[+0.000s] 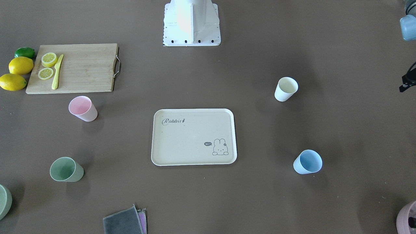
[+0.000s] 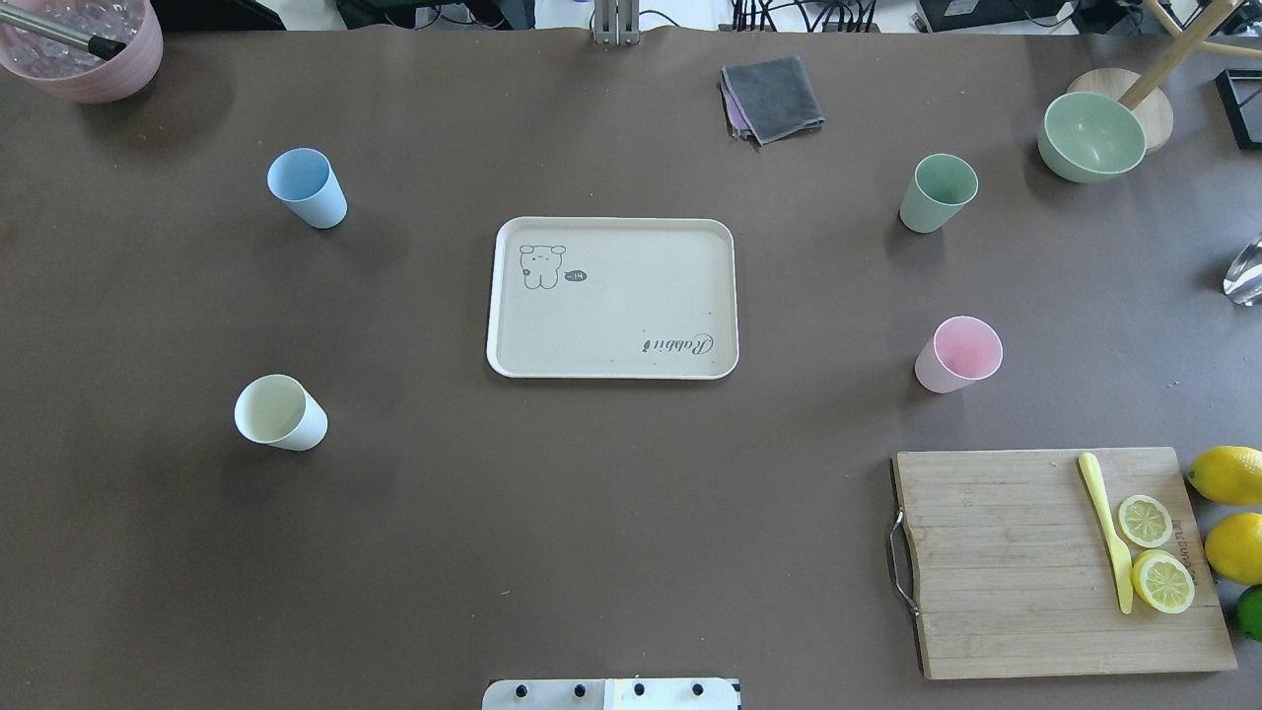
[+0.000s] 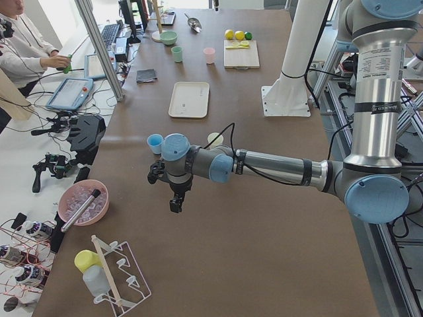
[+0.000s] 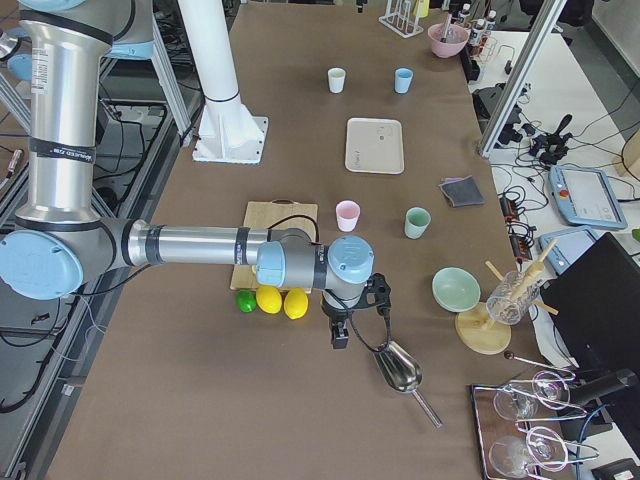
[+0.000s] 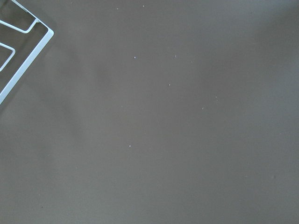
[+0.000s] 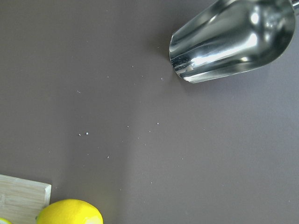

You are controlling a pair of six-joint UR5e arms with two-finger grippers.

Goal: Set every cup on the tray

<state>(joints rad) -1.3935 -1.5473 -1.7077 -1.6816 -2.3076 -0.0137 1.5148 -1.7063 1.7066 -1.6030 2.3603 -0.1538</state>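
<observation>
The cream-beige tray [image 2: 611, 306] lies mid-table with nothing on it. Four cups stand upright on the table around it. The blue cup [image 2: 307, 187] and the cream-yellow cup [image 2: 280, 412] are on my left side. The green cup [image 2: 939, 192] and the pink cup [image 2: 958, 355] are on my right side. My left gripper [image 3: 173, 205] hangs over bare table past the blue and cream cups, toward the table's left end. My right gripper [image 4: 340, 338] hangs past the lemons, near a metal scoop. I cannot tell whether either is open or shut.
A wooden cutting board [image 2: 1045, 562] with lemon slices and a yellow knife lies near right, with lemons [image 2: 1227, 475] beside it. A green bowl [image 2: 1091, 136], a grey cloth [image 2: 772, 97] and a mauve container [image 2: 84, 49] sit along the far edge. The metal scoop [image 6: 233, 39] and a wire rack [image 5: 18, 51] lie at the table's ends.
</observation>
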